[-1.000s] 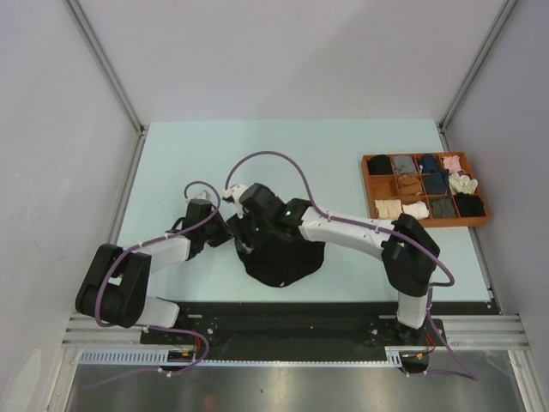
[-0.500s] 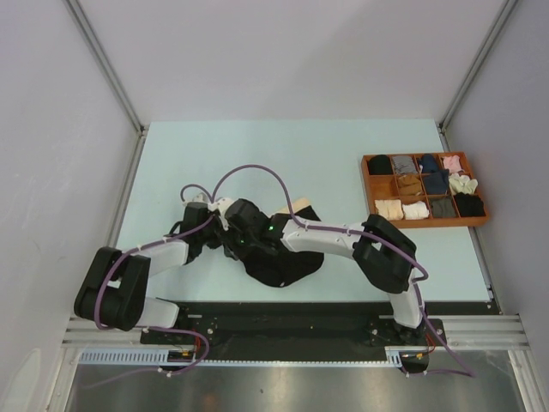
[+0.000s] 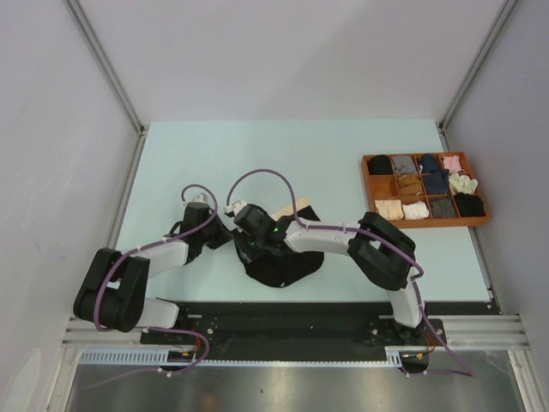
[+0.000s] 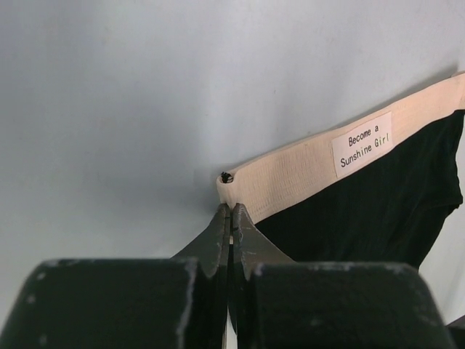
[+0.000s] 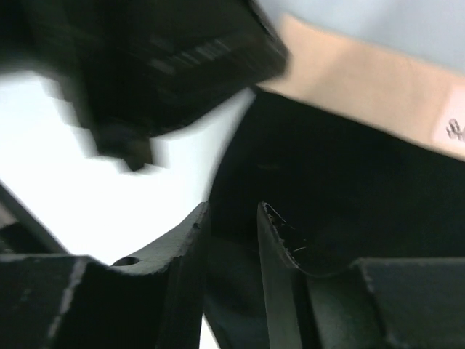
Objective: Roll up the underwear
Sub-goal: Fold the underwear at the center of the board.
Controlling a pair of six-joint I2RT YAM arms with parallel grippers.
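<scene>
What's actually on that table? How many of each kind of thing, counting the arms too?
Robot arms: 2, the left arm and the right arm
Black underwear with a beige waistband: 1
Wooden tray of small rolled clothes: 1
Total: 4

Lying open across the far half of the bench point(image 3: 257, 154) and down its left flank. Being blocked at the near centre by the black underwear point(image 3: 283, 268), with the left hand point(image 4: 230, 217) and right hand point(image 5: 231, 212) crowding close together over its left edge and a purple cable point(image 3: 257, 172) arching above them. Being fenced at the right edge by the wooden tray point(image 3: 429, 222); leaving a bare lane between tray and right arm point(image 3: 330, 238).
</scene>
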